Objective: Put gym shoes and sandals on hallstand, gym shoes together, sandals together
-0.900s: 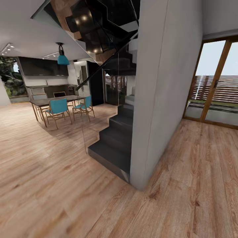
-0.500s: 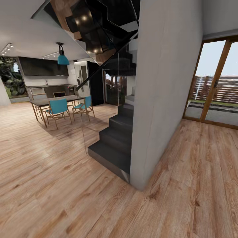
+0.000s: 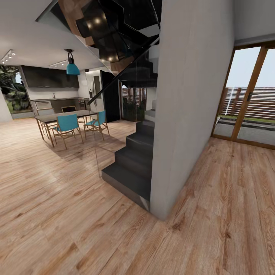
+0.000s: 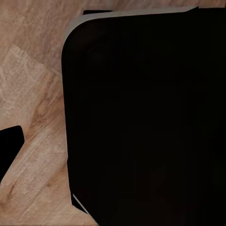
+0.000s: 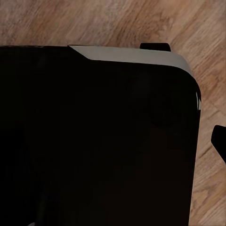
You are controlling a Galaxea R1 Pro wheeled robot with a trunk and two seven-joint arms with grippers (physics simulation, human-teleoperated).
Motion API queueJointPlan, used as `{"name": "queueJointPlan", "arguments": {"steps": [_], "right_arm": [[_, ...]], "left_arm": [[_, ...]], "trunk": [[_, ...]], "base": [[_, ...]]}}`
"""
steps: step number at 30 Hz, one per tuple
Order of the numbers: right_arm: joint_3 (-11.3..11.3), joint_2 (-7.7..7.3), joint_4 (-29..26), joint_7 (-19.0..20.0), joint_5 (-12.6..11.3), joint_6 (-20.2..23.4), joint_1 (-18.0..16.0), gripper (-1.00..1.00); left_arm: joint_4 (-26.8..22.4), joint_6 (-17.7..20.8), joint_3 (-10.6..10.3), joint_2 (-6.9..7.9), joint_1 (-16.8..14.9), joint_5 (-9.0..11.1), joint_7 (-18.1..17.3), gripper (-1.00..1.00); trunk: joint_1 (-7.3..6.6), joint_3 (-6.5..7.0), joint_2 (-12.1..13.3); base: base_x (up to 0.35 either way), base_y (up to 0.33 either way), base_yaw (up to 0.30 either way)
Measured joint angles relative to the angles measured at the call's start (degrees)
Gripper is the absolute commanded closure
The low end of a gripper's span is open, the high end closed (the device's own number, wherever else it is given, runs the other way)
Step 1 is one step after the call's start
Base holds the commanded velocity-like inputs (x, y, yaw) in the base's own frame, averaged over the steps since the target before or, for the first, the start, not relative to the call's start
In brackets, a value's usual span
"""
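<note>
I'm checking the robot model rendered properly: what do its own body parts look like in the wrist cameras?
Each wrist view shows a large matte black body panel with rounded corners and a thin pale grey edge, over wood-plank floor. Small black pieces jut in at the margins. No cables or markings are visible.

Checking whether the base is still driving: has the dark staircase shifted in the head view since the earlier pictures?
No. The dark staircase keeps its place against the grey wall and the dining table.
</note>
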Motion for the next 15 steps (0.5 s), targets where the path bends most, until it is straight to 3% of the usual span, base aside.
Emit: {"name": "queueJointPlan", "arguments": {"steps": [15], "right_arm": [[-0.02,-0.22,-0.35,-0.01,0.03,-0.03,-0.02,-1.00]], "left_arm": [[-0.01,-4.82,0.00,-0.06,0.00,0.23,0.00,-1.00]], "trunk": [[0.00,0.00,0.00]], "base": [[0.000,0.000,0.000]]}}
